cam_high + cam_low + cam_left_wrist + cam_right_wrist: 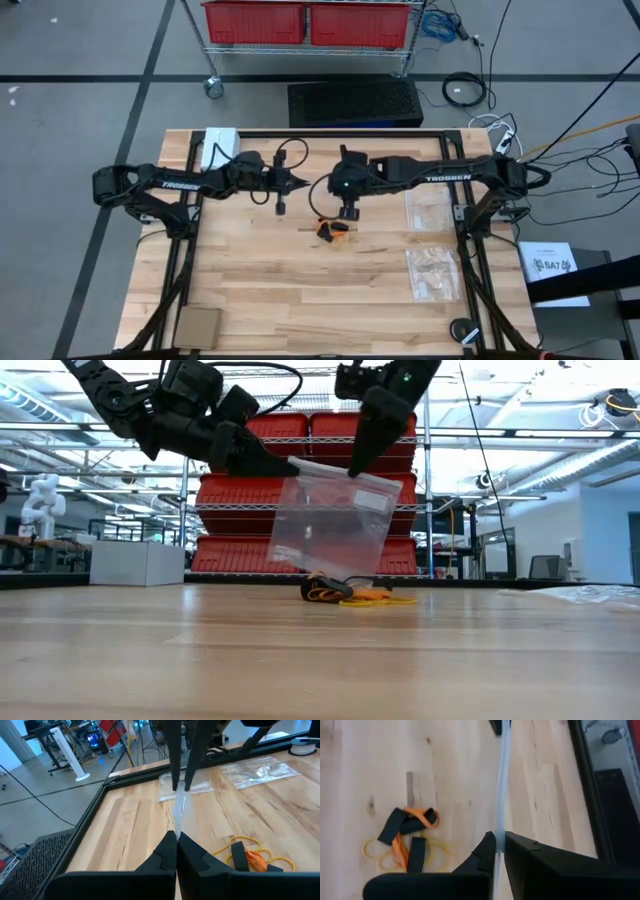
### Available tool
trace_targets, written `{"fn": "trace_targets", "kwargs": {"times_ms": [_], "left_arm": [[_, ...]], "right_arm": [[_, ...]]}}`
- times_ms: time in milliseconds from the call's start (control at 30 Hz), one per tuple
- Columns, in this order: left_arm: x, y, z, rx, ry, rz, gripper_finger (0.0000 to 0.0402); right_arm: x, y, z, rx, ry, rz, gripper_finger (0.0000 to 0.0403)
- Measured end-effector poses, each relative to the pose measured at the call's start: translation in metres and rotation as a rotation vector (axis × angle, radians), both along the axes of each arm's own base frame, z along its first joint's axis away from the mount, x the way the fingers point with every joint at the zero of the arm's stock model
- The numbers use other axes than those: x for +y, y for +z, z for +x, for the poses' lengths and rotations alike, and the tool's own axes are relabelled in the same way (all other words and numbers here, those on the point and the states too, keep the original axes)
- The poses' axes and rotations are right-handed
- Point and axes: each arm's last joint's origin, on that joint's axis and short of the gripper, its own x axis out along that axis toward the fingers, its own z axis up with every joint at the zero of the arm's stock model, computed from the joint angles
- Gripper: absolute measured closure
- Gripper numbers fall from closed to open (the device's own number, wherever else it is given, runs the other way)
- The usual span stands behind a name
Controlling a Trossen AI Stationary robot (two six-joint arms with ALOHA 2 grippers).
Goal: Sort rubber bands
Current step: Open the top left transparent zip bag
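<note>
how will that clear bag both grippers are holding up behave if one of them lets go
Probably floppy: the clear bag is thin film, pinched at its top edge by the left gripper and right gripper. It looks light and nearly empty, so it would likely swing down from the remaining grip over the rubber bands.

Two dark arms work over the table, and each carries one gripper: the left gripper (290,463) and the right gripper (352,470), two in all. One clear zip bag (333,520) hangs between them. Two more clear zip bags lie on the table at about 3 o'clock of its centre, one (429,209) above the other (433,274). The rubber bands (402,842) sit in a single pile: two wide black ones, at least one orange; the thin yellow loops overlap too much to count. One brown square (198,327) lies at 7 o'clock.
</note>
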Motion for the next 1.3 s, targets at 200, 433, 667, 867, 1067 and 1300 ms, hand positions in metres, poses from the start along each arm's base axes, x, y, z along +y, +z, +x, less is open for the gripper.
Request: {"fn": "trace_targets", "kwargs": {"times_ms": [200,433,667,867,1067,1300], "left_arm": [[0.0,0.0,0.0,0.003,0.0,-0.001,0.0402],[0.0,0.0,0.0,0.005,0.001,-0.001,0.0402],[0.0,-0.001,0.0,0.006,0.002,-0.002,0.0402],[0.0,-0.001,0.0,0.006,0.004,-0.001,0.0402],[0.0,-0.001,0.0,0.007,0.006,-0.001,0.0402],[0.0,0.0,0.0,0.006,0.008,-0.001,0.0402]], "right_arm": [[0.0,-0.003,-0.004,0.047,-0.022,0.014,0.0394],[0.001,-0.005,-0.009,0.097,-0.048,0.03,0.0394],[0.001,-0.008,-0.016,0.158,-0.084,0.052,0.0394],[0.001,-0.009,-0.019,0.186,-0.104,0.063,0.0394],[0.001,-0.01,-0.02,0.198,-0.11,0.067,0.038],[0.001,-0.011,-0.022,0.212,-0.131,0.078,0.0344]]}}
